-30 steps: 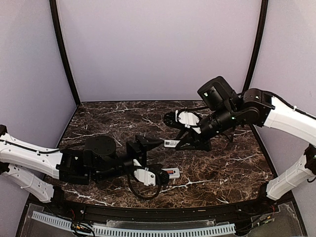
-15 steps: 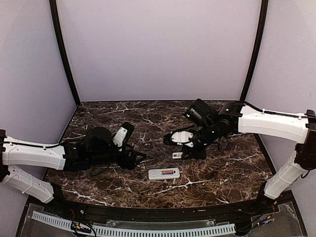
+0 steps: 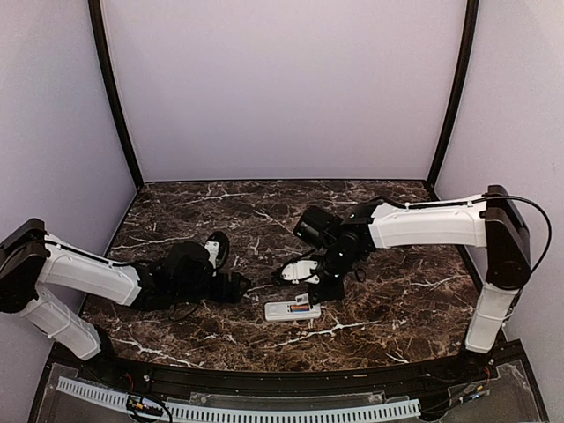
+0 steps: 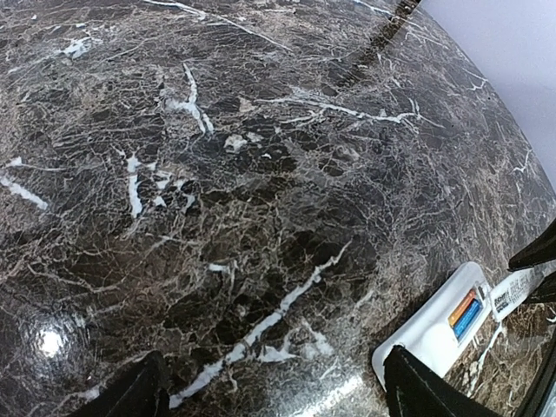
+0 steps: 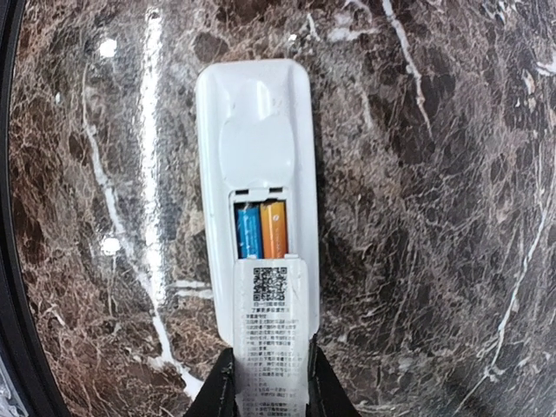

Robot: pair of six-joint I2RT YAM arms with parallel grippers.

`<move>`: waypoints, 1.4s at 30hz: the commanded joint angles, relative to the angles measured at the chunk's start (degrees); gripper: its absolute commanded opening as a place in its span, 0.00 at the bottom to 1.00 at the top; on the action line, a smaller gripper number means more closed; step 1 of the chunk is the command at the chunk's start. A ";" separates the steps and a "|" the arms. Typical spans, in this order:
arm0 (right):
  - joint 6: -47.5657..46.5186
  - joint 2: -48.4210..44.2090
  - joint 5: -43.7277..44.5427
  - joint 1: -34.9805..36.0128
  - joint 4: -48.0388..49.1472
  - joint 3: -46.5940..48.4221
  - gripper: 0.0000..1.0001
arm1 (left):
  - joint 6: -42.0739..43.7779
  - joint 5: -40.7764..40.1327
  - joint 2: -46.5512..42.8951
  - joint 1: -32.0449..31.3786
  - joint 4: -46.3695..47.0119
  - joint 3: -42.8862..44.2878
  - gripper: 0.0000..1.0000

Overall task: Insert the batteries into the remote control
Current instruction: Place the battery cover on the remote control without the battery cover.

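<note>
- Swinging down from mid-table, the right gripper point(image 5: 270, 375) now sits at the remote's end, while the left arm has drawn back toward the left of the frame.
- Right gripper: clenched on the small labelled cover point(image 5: 271, 317), which overlaps the remote control point(image 5: 256, 148).
- The right wrist view shows the batteries point(image 5: 261, 231) closest: blue and orange, side by side in the bay.
- Left gripper point(image 4: 274, 375): jaws spread wide, nothing between; its view catches the remote at lower right.
- From above, the remote lies lower middle, near the table point(image 3: 388, 300) front edge, with a plain pale wall across the upper frame.
</note>
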 commanded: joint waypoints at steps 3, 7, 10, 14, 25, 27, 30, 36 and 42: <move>-0.46 3.95 -1.10 1.11 -0.67 5.49 0.04 | -1.38 -3.38 0.99 0.12 9.89 -3.45 0.85; -0.60 6.16 -1.11 1.60 -1.88 6.77 0.04 | -2.09 -4.42 1.46 0.34 12.26 -4.72 0.85; -0.28 6.58 -1.47 1.60 -2.74 7.50 0.04 | -2.18 -4.85 2.40 0.35 12.91 -4.86 0.85; -0.38 7.48 -2.28 1.59 -3.55 7.78 0.04 | -1.80 -5.46 3.62 0.38 13.83 -5.01 0.85; 0.32 10.38 -2.18 1.61 -4.98 9.79 0.04 | -0.56 -5.72 4.66 0.84 13.80 -4.97 0.86; 0.50 9.96 -2.30 1.66 -5.01 9.33 0.04 | -1.06 -5.35 4.78 0.82 14.24 -5.21 0.86; 0.61 9.43 -2.30 1.62 -4.86 8.63 0.04 | -2.07 -5.15 4.97 0.86 14.91 -5.98 0.86; 1.00 8.86 -1.89 1.61 -5.65 8.82 0.03 | -2.38 -4.67 5.46 0.82 15.43 -7.01 0.86; 0.98 7.34 -2.30 1.60 -6.11 8.33 0.03 | -2.39 -3.84 5.89 0.83 15.78 -7.08 0.85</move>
